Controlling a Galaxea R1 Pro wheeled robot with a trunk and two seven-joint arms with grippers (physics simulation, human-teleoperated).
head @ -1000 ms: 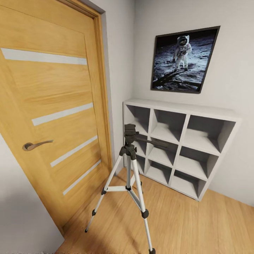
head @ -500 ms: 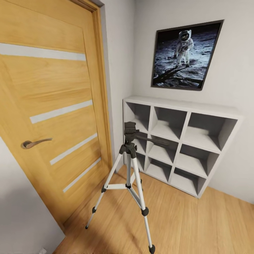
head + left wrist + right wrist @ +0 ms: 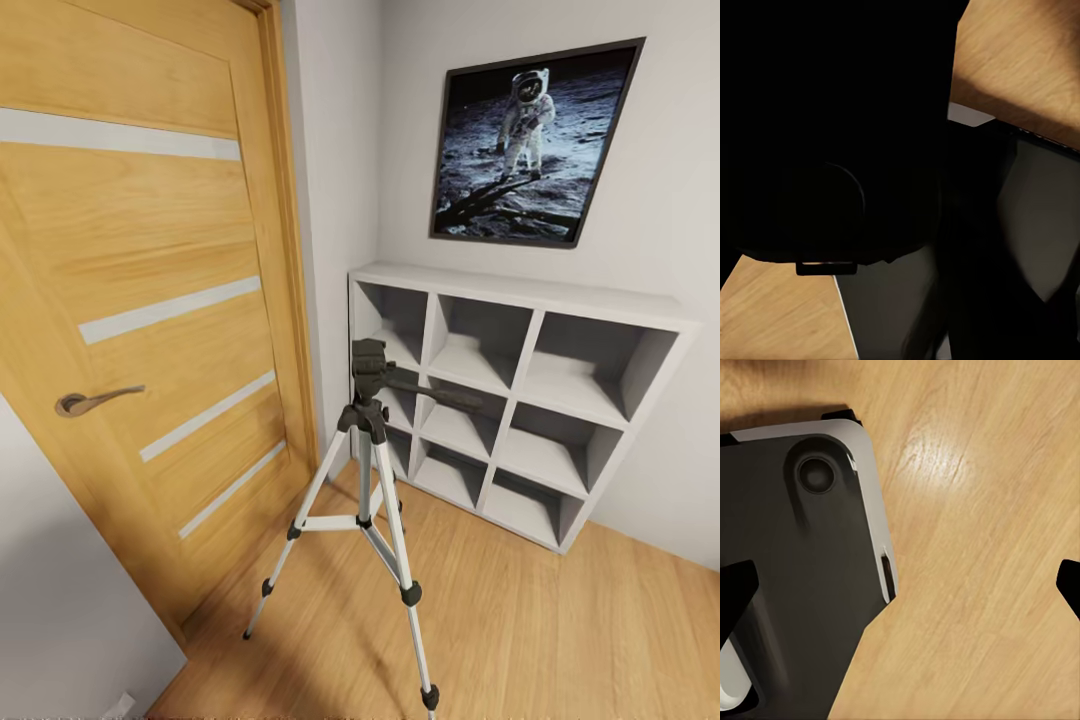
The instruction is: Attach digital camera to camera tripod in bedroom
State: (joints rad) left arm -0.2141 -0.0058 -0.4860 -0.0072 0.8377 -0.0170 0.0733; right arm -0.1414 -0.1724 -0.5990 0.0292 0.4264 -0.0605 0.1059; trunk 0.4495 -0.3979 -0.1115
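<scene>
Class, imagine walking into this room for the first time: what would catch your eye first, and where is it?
The camera tripod stands mid-floor on silver legs, in front of the grey cube shelf. Above the shelf hangs the astronaut poster, and the oak door with white stripes stands at the left.

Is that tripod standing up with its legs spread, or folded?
Standing, legs spread: the tripod has its feet planted apart on the floor.

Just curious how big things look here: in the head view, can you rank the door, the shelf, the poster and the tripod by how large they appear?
Largest to smallest:
1. Door, though it is nearest the camera.
2. Shelf.
3. Tripod and poster: too alike to rank.
</scene>
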